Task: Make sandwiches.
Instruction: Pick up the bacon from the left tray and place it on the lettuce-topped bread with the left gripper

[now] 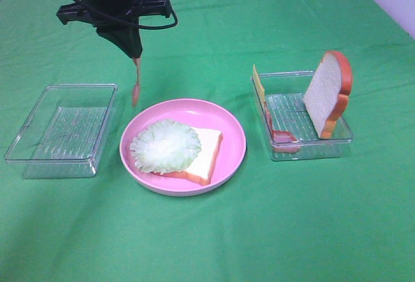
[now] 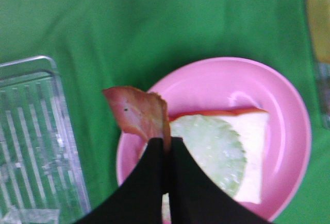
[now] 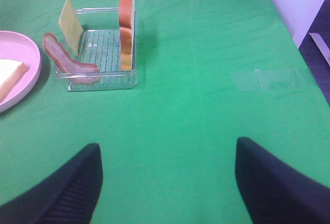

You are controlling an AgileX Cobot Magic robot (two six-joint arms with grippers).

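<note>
Pink-red bacon strip (image 1: 135,87) dangles from the left gripper (image 1: 137,58), whose jaws pinch its top end, above the green cloth (image 1: 207,243) between a transparent tray (image 1: 61,129) and the pink plate (image 1: 233,133). On the plate lies a bread slice (image 1: 211,147) with frilly lettuce (image 1: 165,146) on top. A second tray (image 1: 311,152) holds a cheese square (image 1: 259,82) leaning on its wall, another bacon piece (image 1: 282,136) and an upright bread slice (image 1: 327,94). The right gripper (image 3: 167,149) hovers over the cloth, jaws spread wide, gripping nothing.
</note>
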